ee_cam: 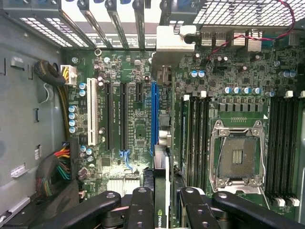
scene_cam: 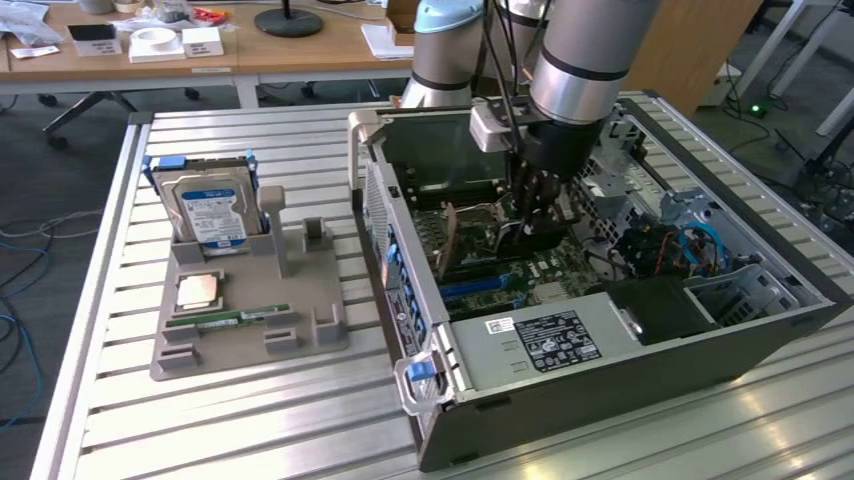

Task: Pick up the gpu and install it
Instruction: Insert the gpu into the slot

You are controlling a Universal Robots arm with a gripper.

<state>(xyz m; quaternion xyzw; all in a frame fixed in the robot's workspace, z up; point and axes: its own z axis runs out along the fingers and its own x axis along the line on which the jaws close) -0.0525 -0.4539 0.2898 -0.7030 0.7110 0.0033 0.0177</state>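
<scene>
**Gpu in my grip, inside the case**

My end effector (scene_cam: 534, 228) is down inside the open case (scene_cam: 641, 370), which lies on its side on the slatted worktop (scene_cam: 200, 420). In the wrist view, my end effector (ee_cam: 164, 192) is clamped on the gpu (ee_cam: 160, 215). One black finger (ee_cam: 142, 207) presses on one side of the card and the other finger on the opposite side.

I see the card edge-on there, a thin slab with a green strip between my fingers. It runs away from me along the board (ee_cam: 138, 129), in line with the long blue slot (ee_cam: 154, 109) and over it. I cannot tell whether its edge sits in that slot or just above it.

In the exterior view, the gpu (scene_cam: 458, 240) stands upright on its long edge. Its brownish face shows towards the exterior view's left of my fingers, near the case's rear wall.

The bare socket (ee_cam: 237, 155) lies well to one side of the card, with dark memory slots between them.

Outside the case, at the exterior view's left, a grey holder (scene_cam: 254, 335) rests on the worktop. The drive (scene_cam: 211, 215) stands upright in it. A small chip (scene_cam: 200, 290) and a green stick (scene_cam: 240, 318) lie flat in front of the drive. All three are well apart from me.
</scene>
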